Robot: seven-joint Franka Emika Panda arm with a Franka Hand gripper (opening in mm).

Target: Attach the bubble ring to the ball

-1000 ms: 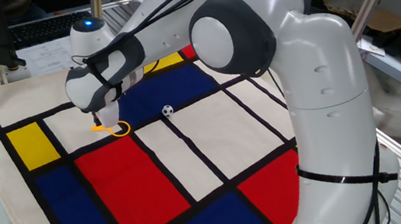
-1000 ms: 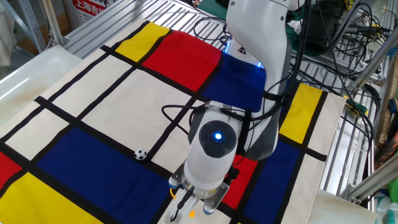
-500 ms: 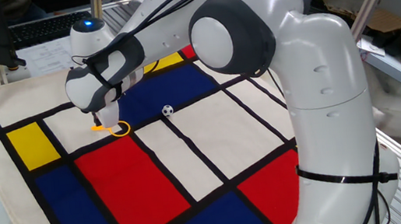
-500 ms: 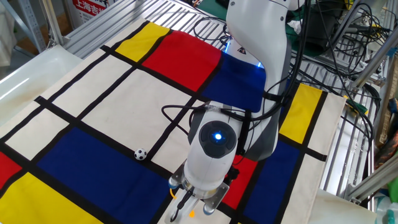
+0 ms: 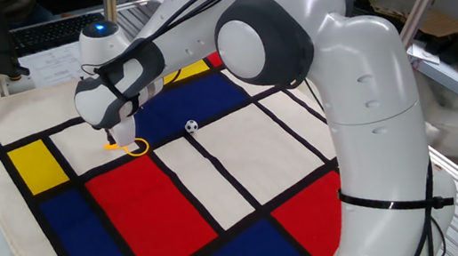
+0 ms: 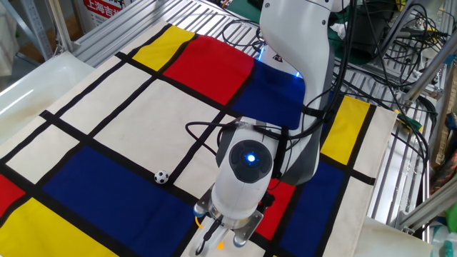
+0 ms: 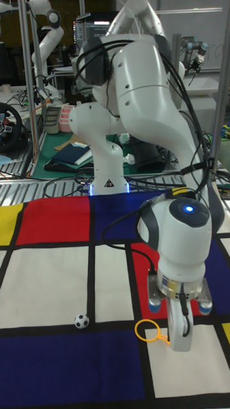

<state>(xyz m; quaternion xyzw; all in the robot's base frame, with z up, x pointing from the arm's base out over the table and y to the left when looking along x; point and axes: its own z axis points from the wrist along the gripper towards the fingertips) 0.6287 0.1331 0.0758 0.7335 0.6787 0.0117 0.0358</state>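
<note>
**Gripper at the ring's handle, ball lying apart**

The worktop [image 5: 9,222] is covered by a cloth [image 6: 128,114] of red, blue, yellow and cream blocks divided by black lines. In the other fixed view, slatted metal framing shows past the cloth's far edge, and cables lie beyond the edge behind the arm's base. Around the ball, the cloth is bare on every side; the only crowded spot is the one under the arm.

The arm [image 5: 331,87] bends down from its base and brings the gripper [image 7: 175,333] low over the cloth, well to one side of the ball. Set against the pictures from a second and half a second ago, nothing has shifted: arm, gripper, ring and ball all keep their places.

The bubble ring [image 5: 134,147] lies flat on the cloth, a thin yellow hoop with a short orange handle. Its handle end sits right at the gripper's tips while the hoop pokes out free, on the side nearer the ball in the tall fixed view. Whether the gripper is clamped on the handle or only standing over it, I cannot tell.

The ball [image 5: 191,126], white with black patches, rests on a black line at the corner of a cream block, clear of the ring and untouched.
</note>
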